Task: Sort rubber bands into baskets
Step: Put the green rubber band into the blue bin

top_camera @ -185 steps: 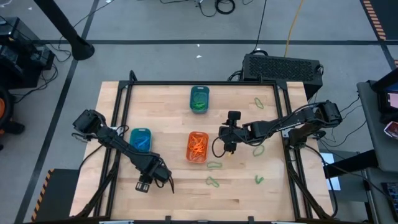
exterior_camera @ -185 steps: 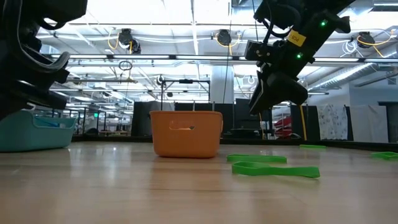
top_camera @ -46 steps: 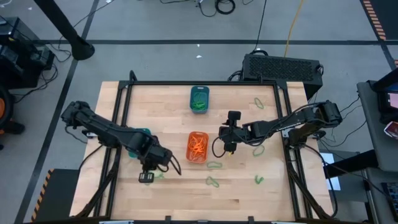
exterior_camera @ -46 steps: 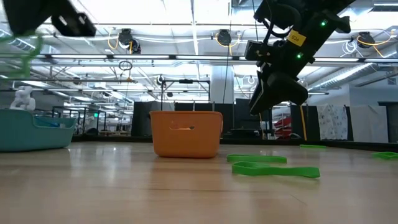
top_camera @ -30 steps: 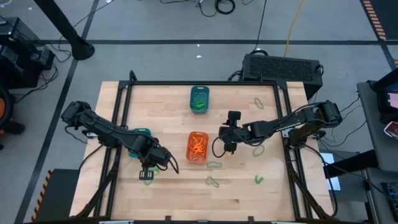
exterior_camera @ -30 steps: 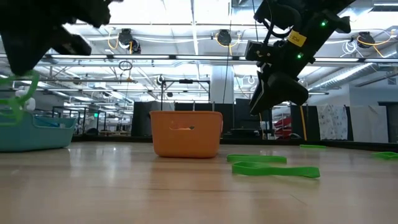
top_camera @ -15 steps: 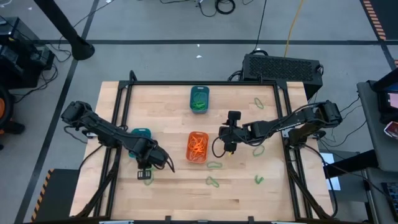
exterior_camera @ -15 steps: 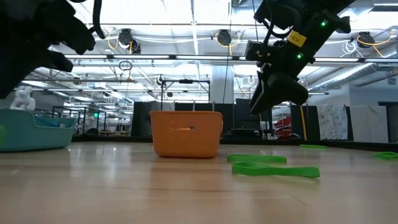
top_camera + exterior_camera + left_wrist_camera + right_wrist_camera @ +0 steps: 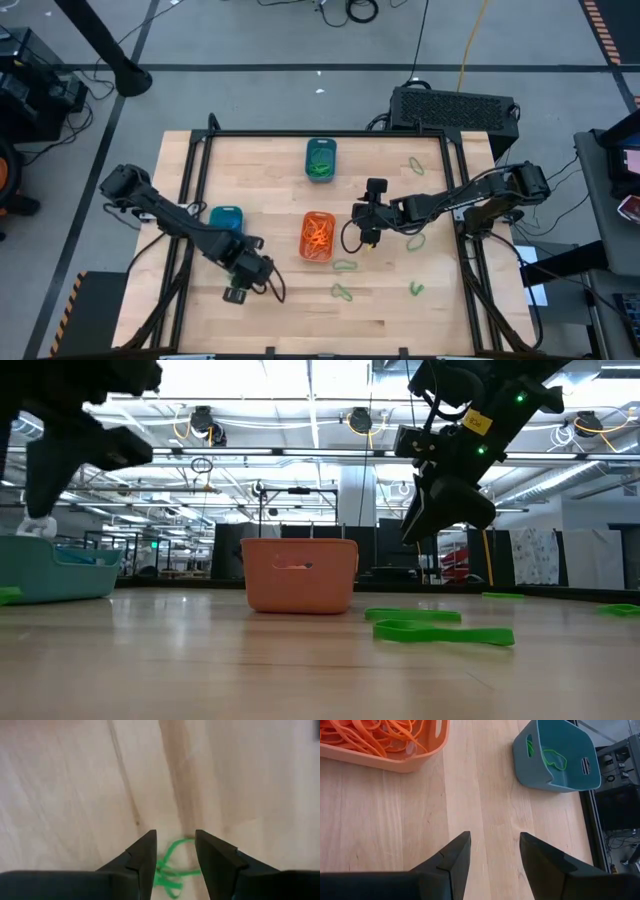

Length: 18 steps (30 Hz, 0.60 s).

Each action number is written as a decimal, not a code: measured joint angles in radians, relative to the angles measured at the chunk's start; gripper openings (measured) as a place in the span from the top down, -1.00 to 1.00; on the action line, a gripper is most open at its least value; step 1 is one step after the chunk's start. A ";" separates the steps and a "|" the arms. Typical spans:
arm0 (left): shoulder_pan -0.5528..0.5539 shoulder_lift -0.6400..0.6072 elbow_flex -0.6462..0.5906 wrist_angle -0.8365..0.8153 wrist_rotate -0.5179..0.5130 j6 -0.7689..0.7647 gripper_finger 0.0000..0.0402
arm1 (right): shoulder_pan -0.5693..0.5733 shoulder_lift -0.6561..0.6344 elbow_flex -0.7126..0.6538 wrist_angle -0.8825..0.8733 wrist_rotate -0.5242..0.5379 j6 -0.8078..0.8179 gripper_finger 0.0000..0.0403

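Now my left hand (image 9: 174, 851) hangs with fingers parted over a green rubber band (image 9: 170, 868) lying limp on the near-left table (image 9: 280, 320); light and floppy, best pinched across one strand.

A: ok quick count, what's on the tabletop (image 9: 270, 170)?

B: three baskets: one dark teal basket (image 9: 320, 159), one turquoise basket (image 9: 226, 219), one orange basket (image 9: 317, 236).

A: and loose green rubber bands?

B: I count five clearly from above: one by the back edge (image 9: 416, 165), one near the right arm (image 9: 417, 241), two in front of the orange basket (image 9: 345, 266) (image 9: 342, 292), one further right (image 9: 416, 289). A sixth green band (image 9: 172, 867) lies under the left gripper (image 9: 174, 851). The orange bands in the tub are too tangled to count.

A: arms?

B: two, one gripper each, the other being the right gripper (image 9: 363, 240).
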 joint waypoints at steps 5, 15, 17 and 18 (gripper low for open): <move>-0.027 0.082 -0.004 -0.037 -0.004 0.069 0.30 | 0.000 0.000 0.000 0.000 0.000 0.000 0.20; -0.030 0.225 -0.004 -0.040 0.043 0.145 0.30 | 0.000 0.000 0.000 0.003 0.000 0.000 0.20; -0.030 0.238 -0.004 -0.047 0.072 0.145 0.30 | 0.000 0.000 0.000 0.003 0.000 0.000 0.20; -0.030 0.244 -0.004 -0.048 0.077 0.145 0.30 | 0.000 0.000 0.000 0.003 0.000 0.000 0.20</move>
